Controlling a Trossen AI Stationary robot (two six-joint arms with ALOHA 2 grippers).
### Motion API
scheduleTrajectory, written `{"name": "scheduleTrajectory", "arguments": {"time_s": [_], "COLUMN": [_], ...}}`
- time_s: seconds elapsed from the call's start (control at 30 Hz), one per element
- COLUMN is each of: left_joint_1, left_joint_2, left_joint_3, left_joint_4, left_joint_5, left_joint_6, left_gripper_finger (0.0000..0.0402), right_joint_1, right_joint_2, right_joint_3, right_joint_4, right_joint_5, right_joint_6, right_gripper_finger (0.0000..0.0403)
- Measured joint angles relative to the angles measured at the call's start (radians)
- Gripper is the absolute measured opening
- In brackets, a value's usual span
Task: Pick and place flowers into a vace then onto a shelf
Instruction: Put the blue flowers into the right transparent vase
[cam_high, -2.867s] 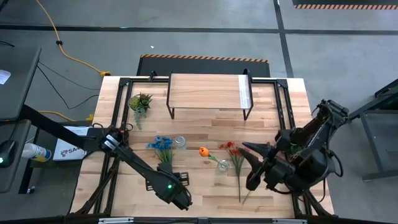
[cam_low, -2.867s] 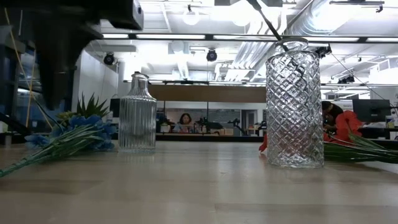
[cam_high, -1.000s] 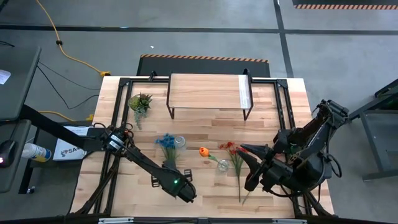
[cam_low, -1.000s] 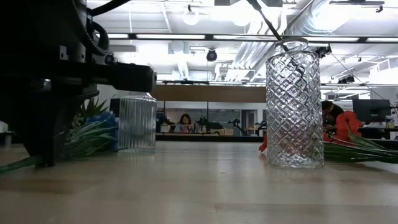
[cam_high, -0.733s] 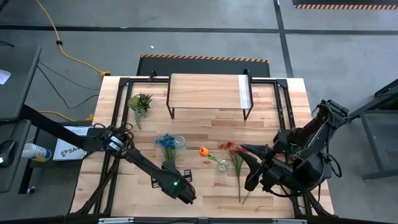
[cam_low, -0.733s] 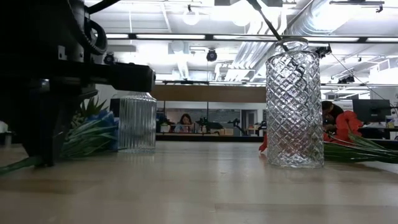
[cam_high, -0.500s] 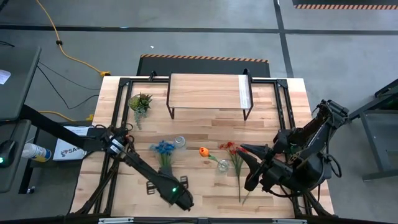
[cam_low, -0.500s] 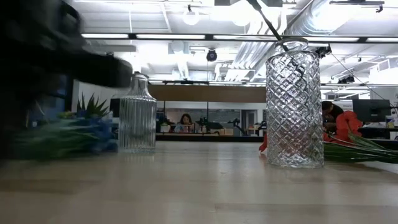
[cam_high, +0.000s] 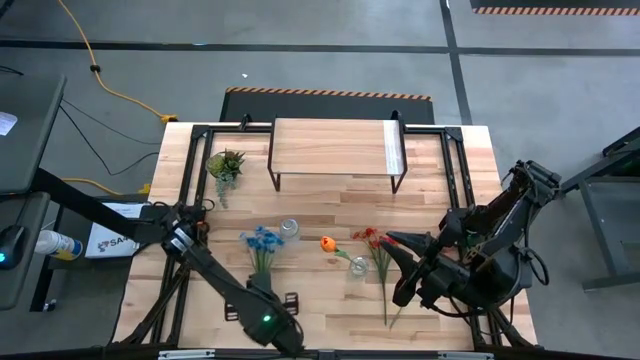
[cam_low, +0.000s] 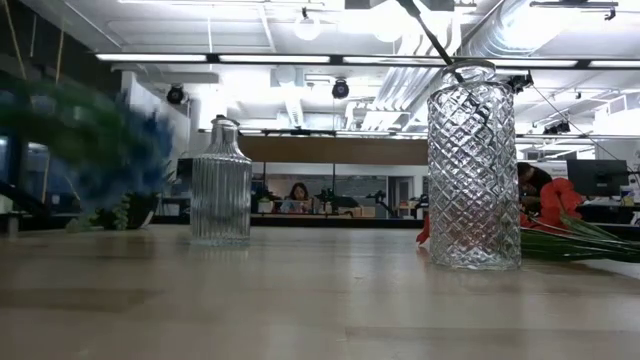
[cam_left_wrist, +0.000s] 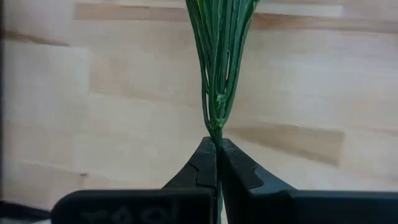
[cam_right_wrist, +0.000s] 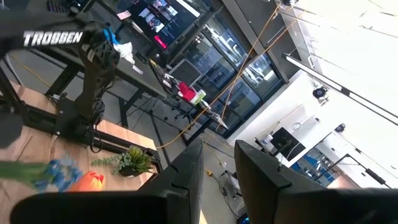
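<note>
My left gripper (cam_left_wrist: 216, 149) is shut on the blue flowers (cam_high: 262, 238), near the table's front left (cam_high: 258, 290). Their blurred blue head (cam_low: 110, 150) hangs above the tabletop. My right gripper (cam_high: 398, 268) waits raised at the right, its fingers (cam_right_wrist: 186, 180) apart with nothing between them. The orange tulip (cam_high: 327, 243) leans with its stem at the mouth of a diamond-cut glass vase (cam_high: 358, 266) (cam_low: 474, 165). The red flowers (cam_high: 374, 240) lie flat on the table beside it. A small ribbed glass bottle (cam_high: 289, 228) stands near the blue head. The shelf (cam_high: 335, 148) stands at the far edge. My left gripper pinches the lower end of the blue flowers' green stem bundle (cam_left_wrist: 217, 127) between its two fingertips. The fingers come from above, pointing steeply down. The stems fan out away from the fingertips, and the flower head is lifted clear of the table.
A small spiky potted plant (cam_high: 226, 165) stands at the far left beside the shelf. Black frame rails (cam_high: 180, 180) run along the table's left and right sides. Bare wood lies between the two glass vessels (cam_low: 330, 290).
My left gripper, still shut on the stems, has risen and drawn toward the table's near left edge. The blue flowers, which lay on the table, have come up with it; their head now hangs above the tabletop and sits a little nearer the front.
</note>
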Motion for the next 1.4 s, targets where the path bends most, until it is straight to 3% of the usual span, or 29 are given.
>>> {"name": "scheduleTrajectory", "arguments": {"time_s": [0.17,0.67,1.07,1.3,1.4], "left_joint_1": [-0.054,-0.120,-0.126,-0.166,-0.174], "left_joint_2": [-0.009,-0.013,-0.013,-0.014,-0.024], "left_joint_3": [0.081,0.128,0.212,0.286,0.290], "left_joint_4": [0.007,0.005,0.004,0.003,0.005], "left_joint_5": [-0.055,-0.014,-0.205,-0.503,-0.558], "left_joint_6": [-0.009,-0.023,0.034,0.049,0.050], "left_gripper_finger": [0.0036,0.0036,0.0036,0.0036,0.0036], "right_joint_1": [0.000,-0.001,-0.036,-0.047,-0.047], "right_joint_2": [0.000,0.000,0.000,0.000,0.000], "right_joint_3": [0.000,0.000,0.000,0.000,0.000], "right_joint_4": [0.000,0.000,0.000,0.000,0.000], "right_joint_5": [0.000,-0.001,-0.001,-0.002,-0.004], "right_joint_6": [0.000,0.000,0.000,0.000,0.000], "right_gripper_finger": [0.0083,0.0083,0.0083,0.0083,0.0083]}}
